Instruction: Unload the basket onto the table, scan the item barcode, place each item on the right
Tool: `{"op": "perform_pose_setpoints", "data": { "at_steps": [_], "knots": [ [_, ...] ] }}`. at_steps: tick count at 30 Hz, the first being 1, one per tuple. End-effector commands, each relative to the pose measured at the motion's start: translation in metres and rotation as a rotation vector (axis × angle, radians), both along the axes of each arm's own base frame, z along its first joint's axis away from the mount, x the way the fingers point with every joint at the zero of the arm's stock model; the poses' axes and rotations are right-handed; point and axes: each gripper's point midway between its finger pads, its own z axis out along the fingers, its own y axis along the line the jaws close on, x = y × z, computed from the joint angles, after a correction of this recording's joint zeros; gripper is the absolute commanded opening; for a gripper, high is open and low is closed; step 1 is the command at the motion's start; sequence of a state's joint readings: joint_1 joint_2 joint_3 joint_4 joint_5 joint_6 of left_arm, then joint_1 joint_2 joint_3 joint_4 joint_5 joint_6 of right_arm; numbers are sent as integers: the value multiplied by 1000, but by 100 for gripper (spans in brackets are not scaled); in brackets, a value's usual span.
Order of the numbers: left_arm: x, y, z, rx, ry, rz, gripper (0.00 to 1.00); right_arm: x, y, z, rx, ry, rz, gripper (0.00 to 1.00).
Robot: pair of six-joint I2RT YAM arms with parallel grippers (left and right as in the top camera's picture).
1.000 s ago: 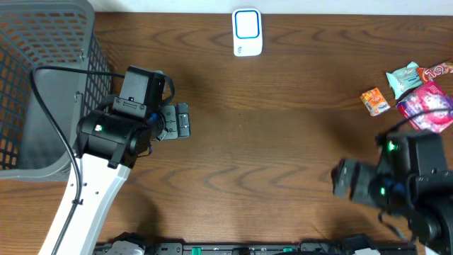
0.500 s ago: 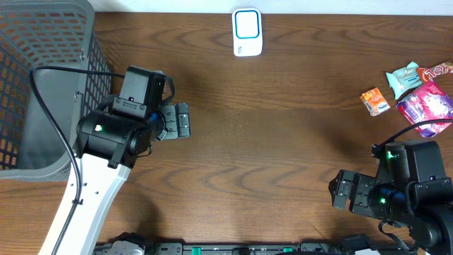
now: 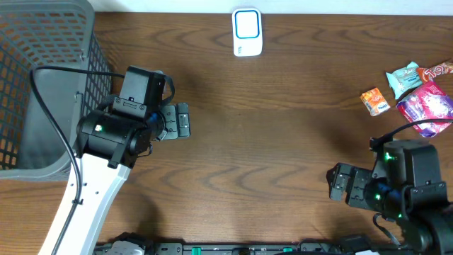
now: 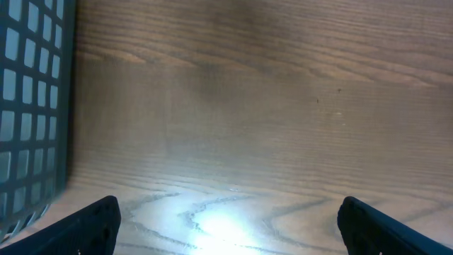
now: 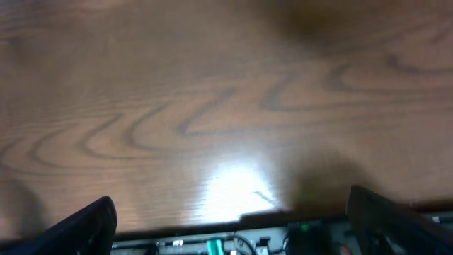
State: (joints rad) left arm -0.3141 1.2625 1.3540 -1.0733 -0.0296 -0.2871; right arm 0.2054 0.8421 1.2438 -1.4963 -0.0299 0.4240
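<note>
Several small snack packets lie at the far right of the table: an orange one (image 3: 375, 100), a teal one (image 3: 403, 78), a pink one (image 3: 426, 106) and a red one (image 3: 440, 71). No barcode shows on them from here. A white scanner with a blue window (image 3: 247, 32) stands at the middle of the back edge. My right gripper (image 3: 338, 185) is near the front right, open and empty, pointing left, well short of the packets. In the right wrist view this gripper (image 5: 233, 230) has wood and the table's front edge with cables between its fingers. My left gripper (image 3: 182, 120) (image 4: 226, 234) is open over bare wood beside the basket.
A grey mesh basket (image 3: 42, 85) fills the back left corner, and its wall (image 4: 32, 99) shows at the left of the left wrist view. The table's front edge with dark rail and cables (image 5: 233, 244) lies just under the right gripper.
The right arm has only shifted slightly left, still open. The left arm has not moved.
</note>
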Motion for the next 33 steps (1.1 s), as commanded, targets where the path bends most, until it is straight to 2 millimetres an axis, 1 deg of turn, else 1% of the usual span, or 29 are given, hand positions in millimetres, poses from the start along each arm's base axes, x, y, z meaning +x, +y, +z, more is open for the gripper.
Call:
{"op": "perform_pose_setpoints", "data": {
  "at_steps": [1, 4, 8, 13, 19, 27, 30, 33],
  "knots": [
    [1, 3, -1, 11, 2, 5, 98, -3, -2, -13, -33, -22, 50, 99],
    [1, 3, -1, 11, 2, 5, 98, -2, 3, -21, -5, -37, 63, 99],
    [1, 3, -1, 12, 2, 5, 98, 5, 10, -27, 13, -90, 104, 99],
    [1, 3, -1, 11, 2, 5, 98, 15, 12, -28, 12, -182, 129, 99],
    [1, 3, -1, 11, 2, 5, 98, 21, 20, -29, 34, -274, 190, 99],
    [1, 3, -1, 12, 2, 5, 98, 33, 25, -42, 9, -391, 254, 99],
    [1, 3, -1, 12, 2, 5, 98, 45, 32, -46, 22, -457, 288, 99],
    [1, 3, -1, 12, 2, 5, 98, 55, 37, -43, 8, -565, 335, 99]
  ]
}}
